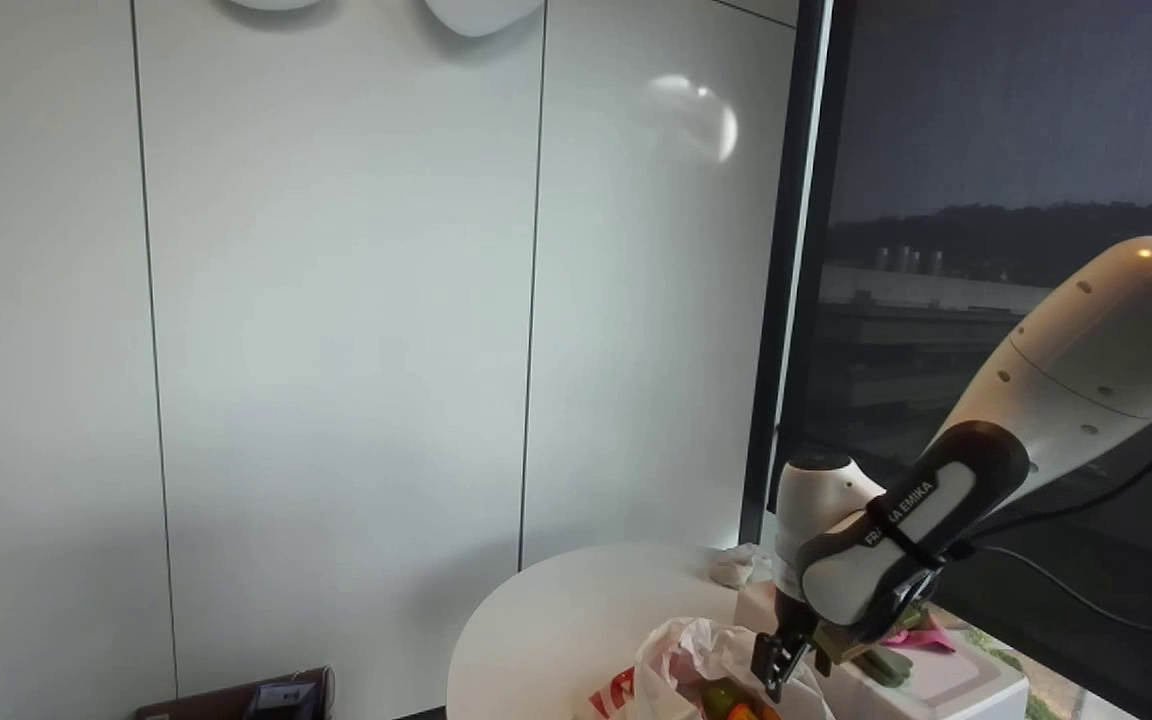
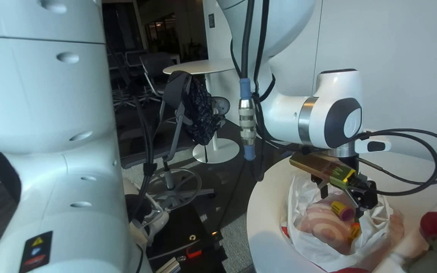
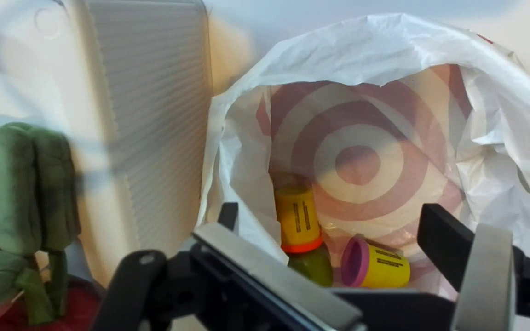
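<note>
PLACE: office, by its fittings | WALL: seamed white panels (image 1: 336, 300) | GLAZING: large dark-framed window (image 1: 936, 120) facing distant hills (image 1: 1016, 235) | FURNITURE: round white tabletop (image 1: 546, 620), white pedestal table (image 2: 199, 67), wheeled drafting chair (image 2: 175, 138), further chairs (image 2: 157, 69) in the dim background | FLOOR: grey carpet (image 2: 236, 233)

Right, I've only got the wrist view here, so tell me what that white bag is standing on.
Observer: The white plastic bag below the open gripper stands on a round white table.
Operator: Good. Tell me what the arm is next to.
Observer: In an exterior view, the arm slopes down in front of a large window.
Operator: Now look beyond that table and report.
Observer: In an exterior view, a second table shows farther back.
</note>
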{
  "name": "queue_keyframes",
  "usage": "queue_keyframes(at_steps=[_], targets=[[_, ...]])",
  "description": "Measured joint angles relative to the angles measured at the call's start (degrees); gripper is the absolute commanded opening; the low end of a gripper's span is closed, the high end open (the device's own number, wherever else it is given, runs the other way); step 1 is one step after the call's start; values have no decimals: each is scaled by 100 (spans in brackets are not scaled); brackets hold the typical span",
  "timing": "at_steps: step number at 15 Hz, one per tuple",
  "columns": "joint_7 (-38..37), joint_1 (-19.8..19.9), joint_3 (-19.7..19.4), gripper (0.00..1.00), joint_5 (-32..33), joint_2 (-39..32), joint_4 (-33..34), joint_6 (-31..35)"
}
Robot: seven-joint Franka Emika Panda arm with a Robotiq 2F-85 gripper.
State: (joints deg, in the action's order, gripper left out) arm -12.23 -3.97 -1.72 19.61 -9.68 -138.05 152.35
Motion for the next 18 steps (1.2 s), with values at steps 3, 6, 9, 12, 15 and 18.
queue_keyframes(at_steps=[3, 6, 9, 12, 15, 18], targets=[[71, -103, 29, 100, 53, -351, 227, -1], [240, -135, 162, 100, -215, -583, 407, -122], [237, -142, 131, 100, -214, -599, 395, -122], [260, -94, 119, 100, -416, -659, 357, -160], [380, -50, 133, 100, -725, -891, 364, 83], [396, -54, 130, 100, -795, -1258, 534, 516]])
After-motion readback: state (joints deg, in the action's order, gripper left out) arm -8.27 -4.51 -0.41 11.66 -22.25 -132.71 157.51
